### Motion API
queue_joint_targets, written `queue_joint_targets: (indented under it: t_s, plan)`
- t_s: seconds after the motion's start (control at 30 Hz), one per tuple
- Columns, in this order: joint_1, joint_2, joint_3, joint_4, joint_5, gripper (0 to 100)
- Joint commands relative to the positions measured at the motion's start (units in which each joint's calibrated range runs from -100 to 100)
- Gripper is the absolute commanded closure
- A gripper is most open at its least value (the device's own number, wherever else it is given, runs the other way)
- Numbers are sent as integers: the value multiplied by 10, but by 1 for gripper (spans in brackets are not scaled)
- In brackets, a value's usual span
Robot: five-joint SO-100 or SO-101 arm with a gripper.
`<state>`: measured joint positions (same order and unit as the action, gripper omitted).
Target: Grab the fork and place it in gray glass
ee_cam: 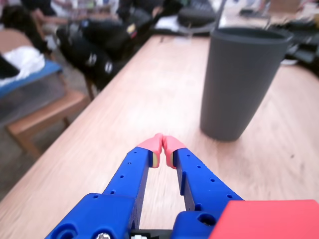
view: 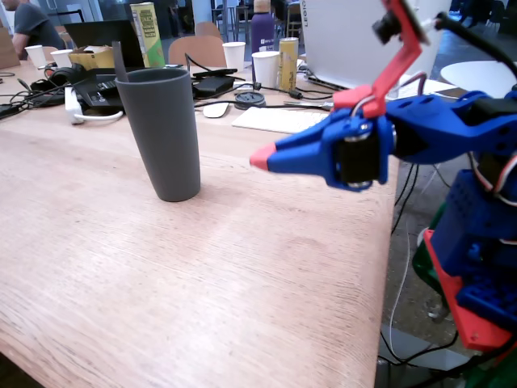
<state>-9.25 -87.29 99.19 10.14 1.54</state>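
The dark gray glass (view: 166,133) stands upright on a light wooden table (view: 202,275). It is tall and narrows toward its base. A slim dark stick-like piece (view: 119,61) rises above the glass's rim at its back edge in the fixed view. This may be the fork's handle already resting inside, but it is too thin and dark to be sure. No fork lies anywhere on the bare wood in either view.

The blue gripper (view: 260,158) with red tips hangs in the air to the right of the glass in the fixed view, well apart from it and at about mid-height of it. Its long axis runs roughly level, with the tips pointing toward the glass. In the wrist view, the gripper (ee_cam: 162,145) has its 2 red tips pressed together with nothing between them, and the glass (ee_cam: 244,79) sits ahead and to the right of the tips.

There is only 1 arm, so any next move falls to it. Judging from this, the fork may already be in the glass.

The wood around the glass is clear. Behind the glass, the far end of the table is cluttered with white paper cups (view: 265,68), cables, a keyboard (view: 283,119), a purple bottle (view: 262,28) and laptops. The room looks like a shared workspace.
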Motion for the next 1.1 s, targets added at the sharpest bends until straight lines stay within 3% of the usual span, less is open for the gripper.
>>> queue_joint_targets:
  t_s: [0.0, 0.2, 0.33, 0.47, 1.07]
  plan:
    - [-29, -32, 5, 132, -1, 100]
    - [-29, -77, 5, 280, -1, 100]
    - [-17, -89, 5, 282, -1, 100]
    - [-17, -89, 5, 282, -37, 100]
    - [-16, -89, 5, 280, -33, 100]
